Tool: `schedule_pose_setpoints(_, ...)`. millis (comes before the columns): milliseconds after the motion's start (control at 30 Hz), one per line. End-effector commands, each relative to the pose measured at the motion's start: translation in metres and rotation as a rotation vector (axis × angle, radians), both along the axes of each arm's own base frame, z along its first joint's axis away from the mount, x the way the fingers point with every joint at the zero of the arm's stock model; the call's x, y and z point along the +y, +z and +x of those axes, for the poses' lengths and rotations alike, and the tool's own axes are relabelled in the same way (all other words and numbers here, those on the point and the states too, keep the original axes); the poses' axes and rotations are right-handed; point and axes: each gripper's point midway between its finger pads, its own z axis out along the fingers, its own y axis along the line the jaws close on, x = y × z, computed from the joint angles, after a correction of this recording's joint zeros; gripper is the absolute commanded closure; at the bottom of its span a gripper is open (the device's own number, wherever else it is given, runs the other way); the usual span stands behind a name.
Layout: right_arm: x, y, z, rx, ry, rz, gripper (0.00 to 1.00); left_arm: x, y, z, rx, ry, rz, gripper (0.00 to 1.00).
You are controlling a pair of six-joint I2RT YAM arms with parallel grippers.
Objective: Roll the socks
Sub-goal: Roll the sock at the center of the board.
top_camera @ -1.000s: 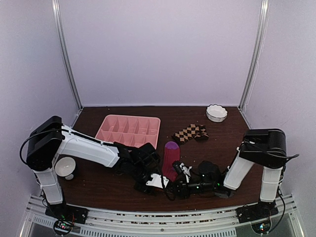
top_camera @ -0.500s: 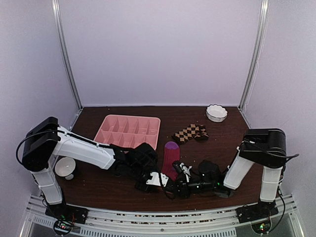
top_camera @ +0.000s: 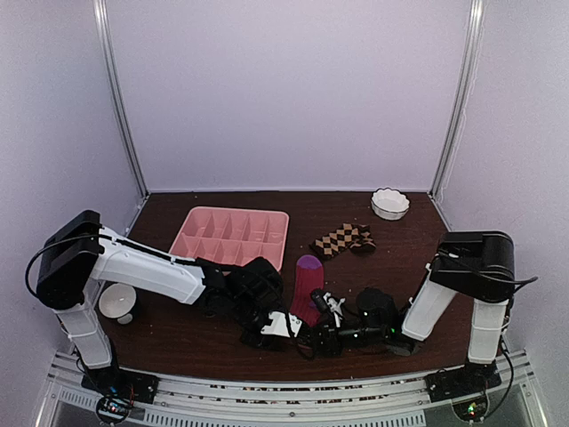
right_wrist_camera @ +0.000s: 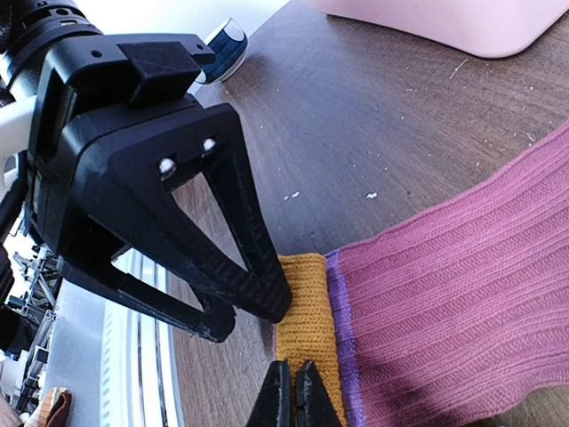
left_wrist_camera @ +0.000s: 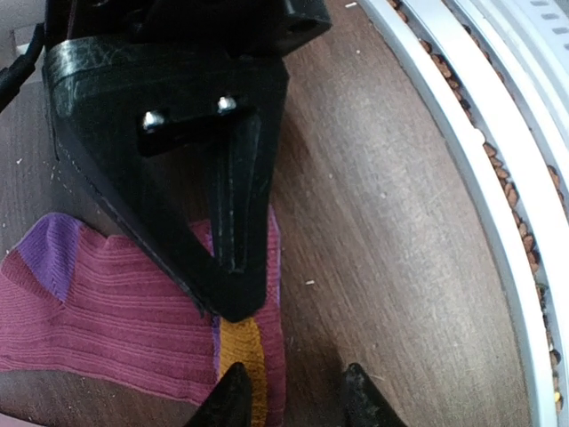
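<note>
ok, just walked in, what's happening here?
Both arms are down at the near table edge, working the orange cuff of the pink sock. The right gripper is shut on the cuff. The left gripper, jaws open, straddles the cuff's edge beside it. The checkered sock lies untouched farther back.

Magenta sock (top_camera: pixel 308 280): ribbed knit, purple toe, orange-purple striped cuff. Lies flat, unrolled, toe pointing away, cuff nearest front edge of worktop (top_camera: pixel 400 267).
Checkered sock (top_camera: pixel 343 239): brown-tan, bunched, lies apart, further back, right.
</note>
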Motion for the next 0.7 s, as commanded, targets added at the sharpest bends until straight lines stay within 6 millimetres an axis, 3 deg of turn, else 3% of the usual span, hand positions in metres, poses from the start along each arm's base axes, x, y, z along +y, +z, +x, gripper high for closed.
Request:
schedule_pose_setpoints(0,-0.051,-0.098,-0.032,0.252,-0.015,-0.359,1.0,-0.01,-0.002,0.009,-0.028,0.025,0.0,0.65)
schedule_pose_setpoints(467,-0.053,-0.096,-0.035,0.261,-0.007,-0.347,1.0,-0.003,-0.037,0.028,-0.089,0.07,0.121,0.72)
schedule_pose_setpoints(667,-0.055,-0.093,-0.034,0.252,-0.015,-0.333,1.0,0.008,-0.047,0.023,-0.08,0.054,0.17,0.89)
